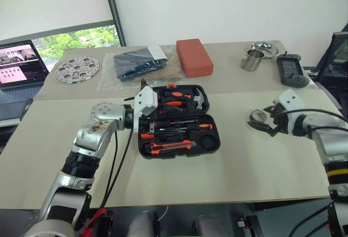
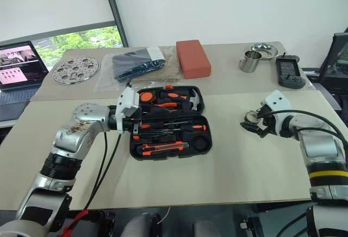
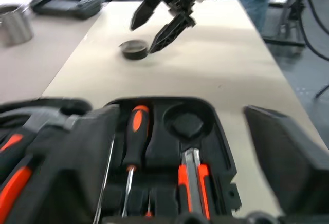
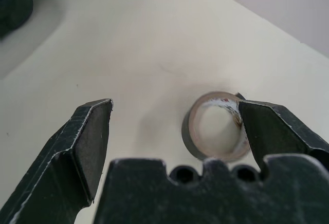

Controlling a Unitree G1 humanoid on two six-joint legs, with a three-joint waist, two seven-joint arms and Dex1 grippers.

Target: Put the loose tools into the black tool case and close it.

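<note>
Tape roll [image 4: 215,127]: lies flat on the beige table [image 1: 261,166], well right of the black tool case [image 1: 179,122], just under the right gripper [image 1: 266,121].
Right gripper state: jaws spread wide, nothing held; in the right wrist view 1 finger [image 4: 272,126] sits at the roll's edge, while the other stands well clear across bare table.
Left gripper [image 3: 180,162]: hovers at the case's left edge, fingers parted, empty.
Black tool case position: open flat at the table's middle, lid half away from the robot, tray half nearer.
Step in hand: as I judge it, picking up the roll, the last loose tool.
Doing it well: shift the right gripper sideways so the roll sits midway between the fingers, not against 1 of them; then lower until the tips reach the table and close across the roll's outer wall.
Risk: closing off-centre would likely push the roll along the smooth top instead of pinching it.
Where it goes: probably the empty round pocket [image 3: 186,122] in the tray half's right corner.
After that: fold the lid over and press the latch.
Count, loose tools on the table: 1, the roll.
Count, cases: 1.
Count, empty round pockets: 1.
Count, tools in the case: several orange-and-black ones; an exact number is hard to tell.
Count, grippers: 2, both empty.
</note>
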